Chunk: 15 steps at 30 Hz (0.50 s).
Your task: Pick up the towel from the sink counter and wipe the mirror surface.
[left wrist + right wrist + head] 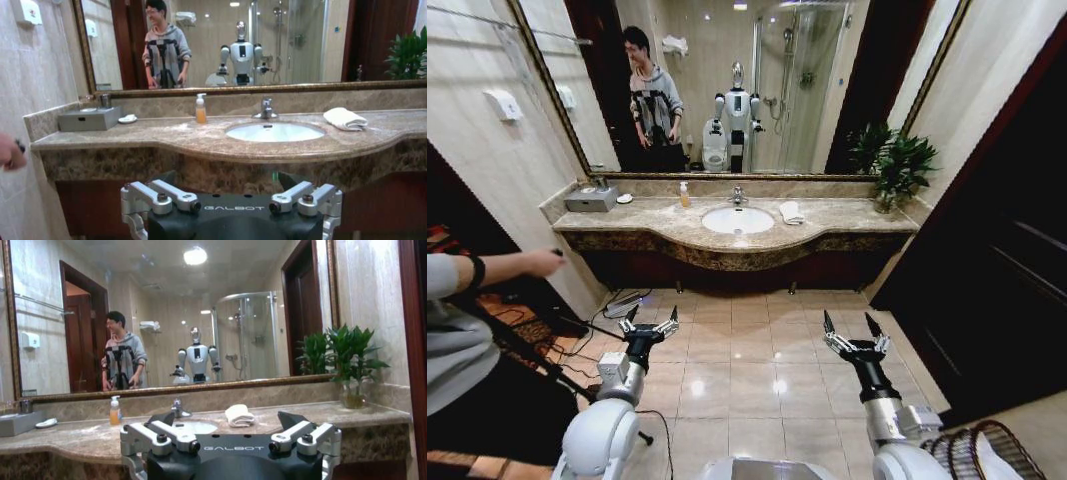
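Towel (791, 212): a small white folded cloth is seen lying on the counter, just right of the basin and near the back edge; it is touched by neither gripper. It is also seen in the left wrist view (345, 119) and the right wrist view (239, 415).
Counter (827, 222): a mottled brown-beige marble top with a curved bulging front is set against the wall under the mirror.
Basin (737, 220): 1 oval white bowl is sunk in the middle of the counter, with a chrome faucet (738, 194) behind it.
Mirror (727, 70): a wide glass in a thin dark frame is mounted above the counter; the robot and a shower stall are reflected in it.
Left gripper (648, 318): it is held higher than the counter top, well apart from the counter, with its fingers spread wide and nothing between them.
Right gripper (854, 325): it is held at a similar height on the other side, also well apart from the counter, fingers splayed and nothing grasped.
Soap bottle (684, 194): 1 orange pump bottle is stood left of the faucet.
Grey box (591, 199): it is placed at the counter's left end, with a small white dish (624, 198) beside it.
Plant (897, 165): a green plant is stood at the counter's right end.
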Motion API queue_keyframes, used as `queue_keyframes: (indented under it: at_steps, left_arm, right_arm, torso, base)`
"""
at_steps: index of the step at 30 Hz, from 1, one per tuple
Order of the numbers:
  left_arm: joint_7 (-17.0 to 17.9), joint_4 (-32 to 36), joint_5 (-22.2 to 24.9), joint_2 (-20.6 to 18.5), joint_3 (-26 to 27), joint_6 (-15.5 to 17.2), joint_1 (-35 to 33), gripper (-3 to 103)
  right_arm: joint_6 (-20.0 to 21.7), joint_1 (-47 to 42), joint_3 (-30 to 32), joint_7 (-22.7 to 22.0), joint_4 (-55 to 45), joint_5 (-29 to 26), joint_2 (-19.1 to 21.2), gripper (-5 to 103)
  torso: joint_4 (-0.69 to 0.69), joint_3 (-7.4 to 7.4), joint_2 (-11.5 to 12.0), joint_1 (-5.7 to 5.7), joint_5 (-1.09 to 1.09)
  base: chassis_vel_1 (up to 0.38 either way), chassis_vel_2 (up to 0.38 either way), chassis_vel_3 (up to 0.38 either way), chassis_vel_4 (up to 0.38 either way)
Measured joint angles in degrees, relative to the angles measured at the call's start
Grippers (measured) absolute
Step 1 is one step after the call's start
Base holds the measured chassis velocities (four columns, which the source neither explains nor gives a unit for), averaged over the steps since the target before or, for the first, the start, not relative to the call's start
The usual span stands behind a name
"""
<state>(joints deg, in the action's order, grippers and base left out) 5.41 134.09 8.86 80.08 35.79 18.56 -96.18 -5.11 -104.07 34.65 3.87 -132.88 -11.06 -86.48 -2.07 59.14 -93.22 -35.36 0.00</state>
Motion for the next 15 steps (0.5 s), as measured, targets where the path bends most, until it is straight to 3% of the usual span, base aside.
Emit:
queue_keyframes:
  at_steps: [15]
  left_arm:
    - [0.00,0.00,0.00,0.00,0.00,0.00,0.00,100]
  right_arm:
    - [0.00,0.00,0.00,-0.01,0.01,0.00,0.00,100]
  torso:
    - [0.00,0.00,0.00,0.00,0.00]
  base:
    - [0.000,0.000,0.000,0.000]
